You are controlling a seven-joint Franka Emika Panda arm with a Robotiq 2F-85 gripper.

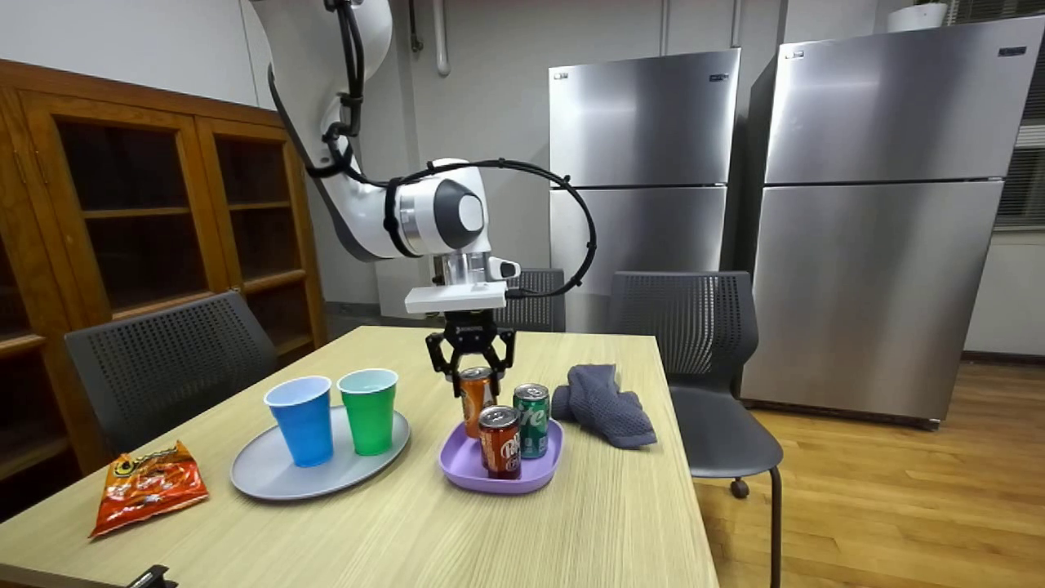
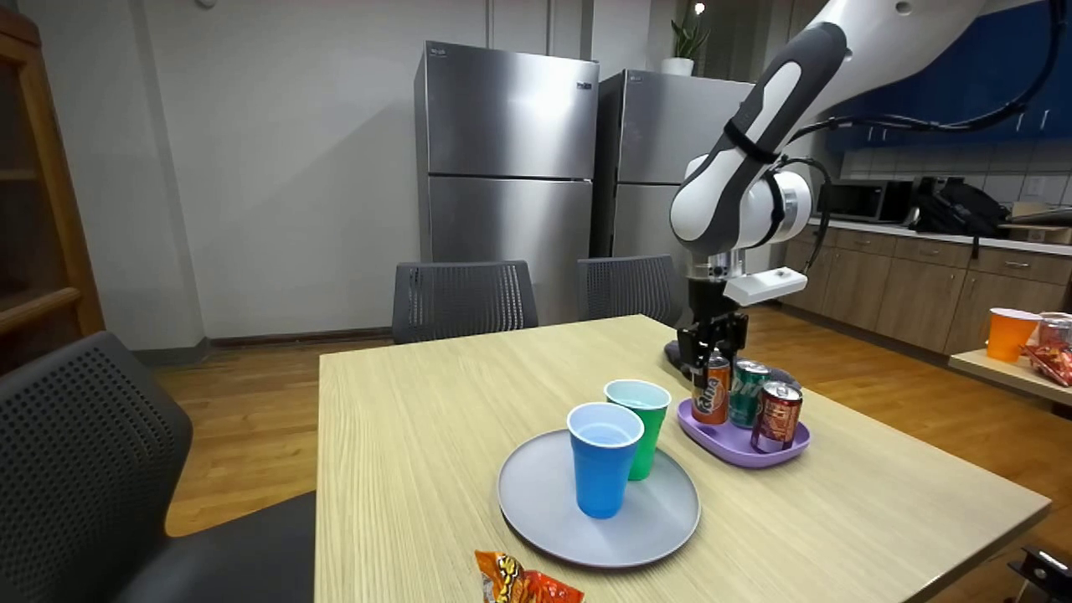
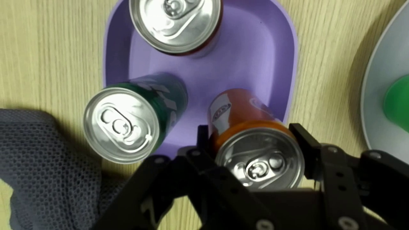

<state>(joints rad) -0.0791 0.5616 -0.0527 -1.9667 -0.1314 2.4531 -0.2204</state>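
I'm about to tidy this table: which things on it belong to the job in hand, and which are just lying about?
Seemingly part of the job:
orange can, with the claw around its top
purple tray under the cans

Probably just lying about:
green can and dark red can, in the tray
blue cup and green cup, on gray plate
orange snack bag
gray cloth

Fanta can point(image 3: 255, 139) glossy mtl; tray point(image 3: 243, 57) matt plstc; towel point(image 3: 52, 166) rough cloth

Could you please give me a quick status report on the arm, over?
Gripper closed around Fanta can. Can upright just above purple tray. Possible obstacles: Sprite can and Dr Pepper can, same tray.
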